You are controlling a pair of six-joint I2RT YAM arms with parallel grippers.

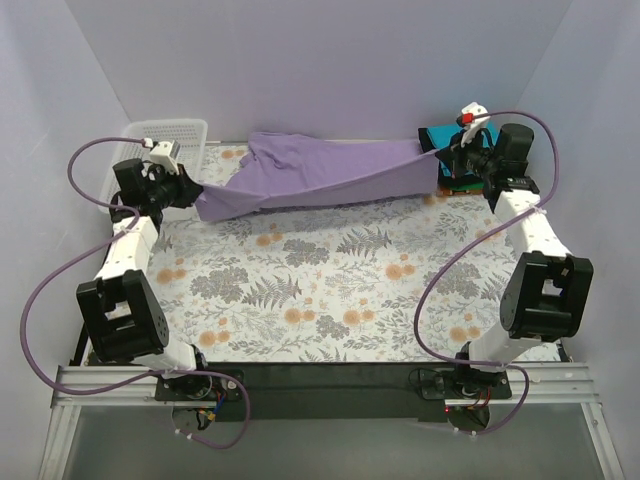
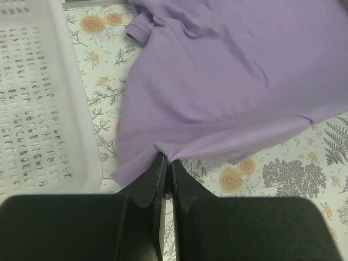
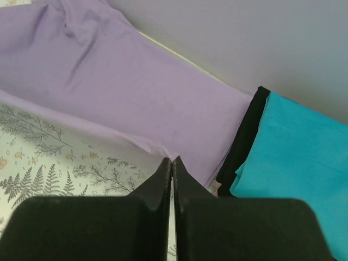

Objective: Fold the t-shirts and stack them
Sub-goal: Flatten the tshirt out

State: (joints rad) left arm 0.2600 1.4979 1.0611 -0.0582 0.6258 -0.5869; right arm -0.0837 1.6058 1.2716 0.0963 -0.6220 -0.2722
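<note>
Both arms hold the purple shirt (image 1: 320,175) stretched across the far side of the table. The left gripper (image 2: 166,160) has its jaws pinched on one edge beside the basket (image 2: 32,98), and the right gripper (image 3: 172,160) has its jaws pinched on the opposite edge, right by the folded teal shirt (image 3: 299,152) lying on a dark shirt (image 3: 247,136). My read is they're pulling it taut to smooth it flat for folding. No brand, label or writing is readable anywhere.

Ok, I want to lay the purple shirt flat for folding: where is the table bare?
The floral cloth is bare from the lavender t-shirt to the near edge, between the left arm and right arm. Crowded along the back: white basket far left, folded t-shirt stack far right.
</note>
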